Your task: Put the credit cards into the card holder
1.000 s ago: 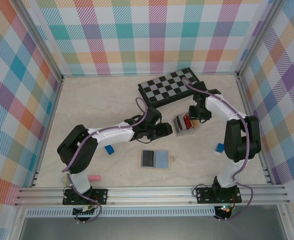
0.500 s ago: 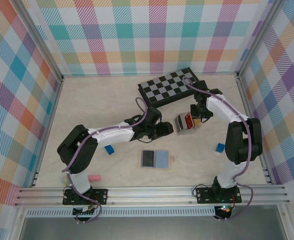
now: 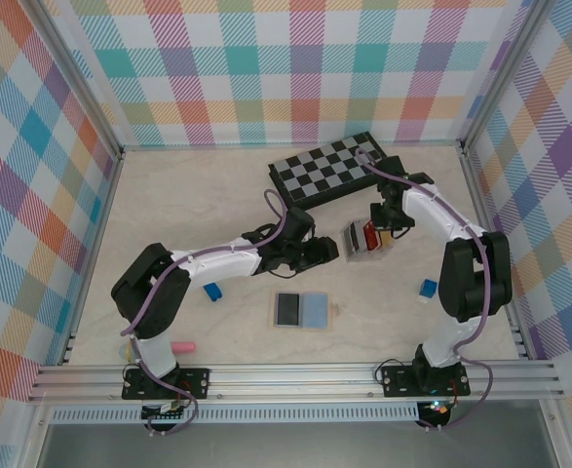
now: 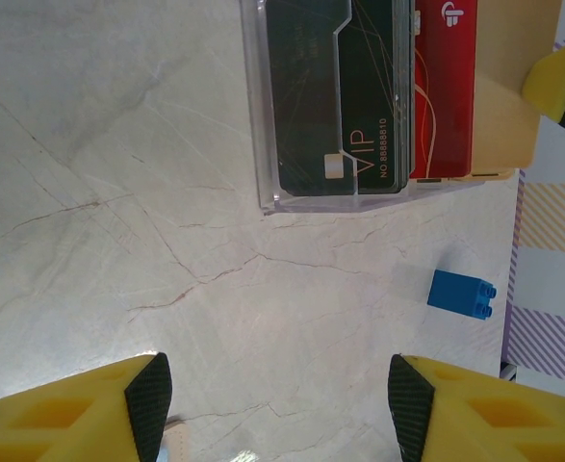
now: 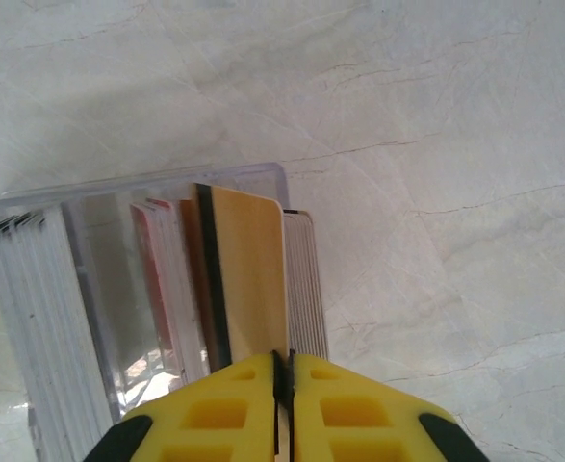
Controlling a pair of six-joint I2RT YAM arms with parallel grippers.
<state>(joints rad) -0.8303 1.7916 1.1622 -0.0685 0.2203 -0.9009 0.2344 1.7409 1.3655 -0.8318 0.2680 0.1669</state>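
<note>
Right gripper (image 5: 282, 373) pinches the yellow card (image 5: 248, 279) by its top edge, to lift it from the clear box (image 5: 32, 279). Left gripper (image 4: 277, 409) hovers spread at the box's 9 o'clock; card holder (image 3: 300, 310) lies open at 7.

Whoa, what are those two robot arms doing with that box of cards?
The right gripper is pinched shut on the edge of a yellow card that stands among other cards in a clear plastic box. The left gripper hovers open beside the box, holding nothing. The card holder lies open on the table, apart from the box.
</note>
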